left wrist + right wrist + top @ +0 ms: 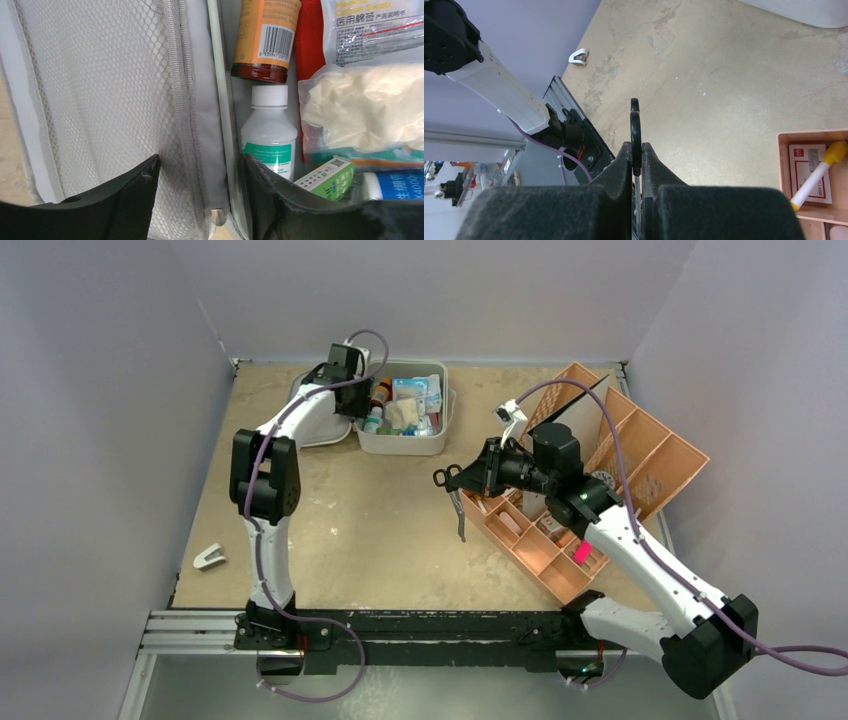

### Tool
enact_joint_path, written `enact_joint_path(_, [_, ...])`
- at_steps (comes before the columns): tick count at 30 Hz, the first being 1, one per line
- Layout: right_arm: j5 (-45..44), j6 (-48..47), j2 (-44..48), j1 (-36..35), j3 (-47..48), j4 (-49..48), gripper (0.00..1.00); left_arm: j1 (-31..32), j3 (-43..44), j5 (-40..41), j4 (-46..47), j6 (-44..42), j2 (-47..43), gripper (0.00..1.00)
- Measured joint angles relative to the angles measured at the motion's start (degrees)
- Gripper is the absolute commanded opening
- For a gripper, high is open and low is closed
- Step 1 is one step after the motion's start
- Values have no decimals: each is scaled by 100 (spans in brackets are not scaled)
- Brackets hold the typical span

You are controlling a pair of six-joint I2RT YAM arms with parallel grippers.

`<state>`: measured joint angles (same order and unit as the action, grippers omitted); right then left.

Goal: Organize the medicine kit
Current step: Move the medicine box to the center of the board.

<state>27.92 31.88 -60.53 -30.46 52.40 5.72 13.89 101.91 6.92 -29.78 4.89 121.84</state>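
Observation:
The medicine kit (400, 446) lies open at the back of the table, its lid to the left under my left arm. My left gripper (356, 400) hangs over the hinge side. In the left wrist view its jaws (200, 160) stand open, one finger over the lid's mesh pocket (105, 100), the other inside the base, apart from the wall between them. The base holds a brown bottle (262, 40), a white bottle (268, 132), a gauze bag (365, 105) and a green box (327, 177). My right gripper (470, 480) is shut on black-handled scissors (458, 512) in the air; their handle (635, 125) sticks out past the pads.
An orange compartmented tray (650, 455) stands tilted at the right, under my right arm. One of its compartments holds a yellow-capped marker (816, 175). A small white clip (208, 558) lies near the table's left front edge. Walls close in on both sides.

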Motion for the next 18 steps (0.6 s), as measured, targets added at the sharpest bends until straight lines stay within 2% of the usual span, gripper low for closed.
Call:
enact_joint_path(11, [-48, 20, 2, 0, 13, 48, 0, 11, -72, -107, -114, -164, -63, 29])
enact_joint_path(18, [-127, 22, 61, 0, 15, 120, 0, 4, -584, -313, -654, -151, -555, 26])
